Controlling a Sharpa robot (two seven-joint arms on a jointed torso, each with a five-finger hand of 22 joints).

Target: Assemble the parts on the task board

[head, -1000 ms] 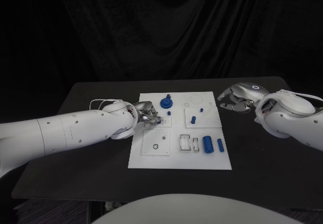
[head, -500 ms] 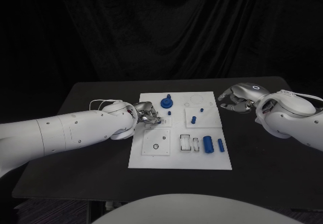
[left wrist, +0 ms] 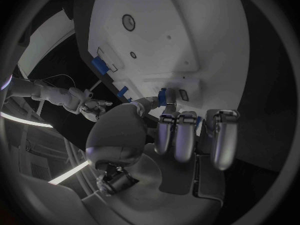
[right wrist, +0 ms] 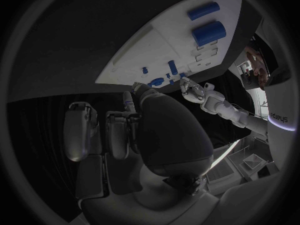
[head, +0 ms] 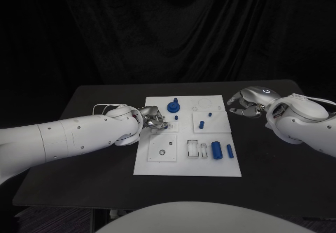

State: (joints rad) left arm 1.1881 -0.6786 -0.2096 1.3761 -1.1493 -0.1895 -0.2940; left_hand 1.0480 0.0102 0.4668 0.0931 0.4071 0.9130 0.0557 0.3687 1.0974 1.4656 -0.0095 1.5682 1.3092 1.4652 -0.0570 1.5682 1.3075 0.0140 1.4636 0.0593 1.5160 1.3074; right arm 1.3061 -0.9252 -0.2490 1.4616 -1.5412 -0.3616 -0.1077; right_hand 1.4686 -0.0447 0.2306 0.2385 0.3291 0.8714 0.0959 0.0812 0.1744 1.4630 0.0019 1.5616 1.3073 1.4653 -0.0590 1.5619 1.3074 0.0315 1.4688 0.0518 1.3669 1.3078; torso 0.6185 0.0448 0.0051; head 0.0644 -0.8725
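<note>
The white task board [head: 155, 164] lies mid-table. My left hand [head: 155, 122] hovers over its left side, thumb and a finger pinching a small blue part [left wrist: 162, 96]. On the board stand a blue round piece with a peg [head: 173, 107] and a short blue peg [head: 201, 124]. A thick blue cylinder [head: 216, 150] and a slim blue bar [head: 229, 151] lie there too. My right hand [head: 244, 103] hangs just off the board's far right corner. Its fingers [right wrist: 119, 132] are curled in, and no part shows plainly in them.
White insert plates [head: 163, 148] and slotted sockets [head: 193, 149] sit on the near half of the board. The black table [head: 280, 170] runs wide on both sides of the board. My left forearm [head: 77, 138] crosses the table's left side.
</note>
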